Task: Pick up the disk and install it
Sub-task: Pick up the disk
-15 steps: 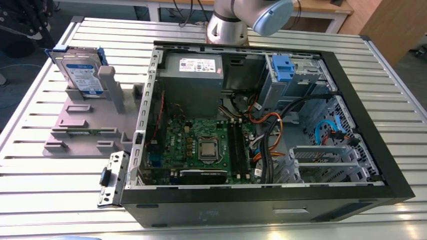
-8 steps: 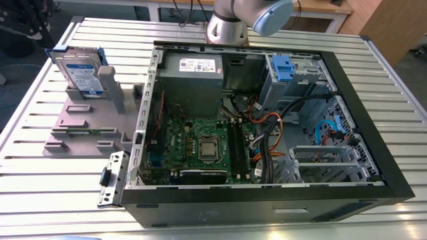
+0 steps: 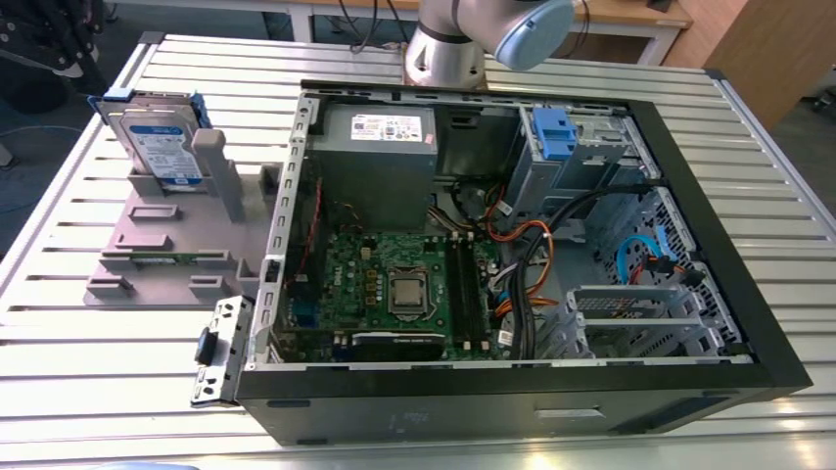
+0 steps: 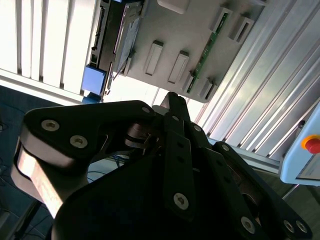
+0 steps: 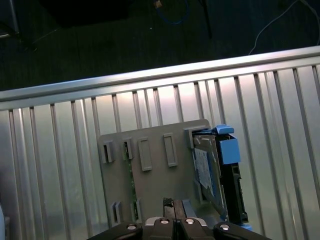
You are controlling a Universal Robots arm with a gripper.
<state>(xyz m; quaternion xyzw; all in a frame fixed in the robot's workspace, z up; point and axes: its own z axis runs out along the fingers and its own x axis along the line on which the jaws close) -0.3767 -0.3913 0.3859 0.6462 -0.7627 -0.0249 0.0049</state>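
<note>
While the pincer (image 5: 169,204), closed and empty, points at the grey rack (image 5: 150,185), the disk (image 5: 207,170) lies off to one side.
It stands on edge in the slot at one end of the rack.

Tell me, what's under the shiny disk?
The disk stands upright, wedged into the grey holder, which lies on the slatted metal table. Its bottom edge is hidden inside the holder.
</note>
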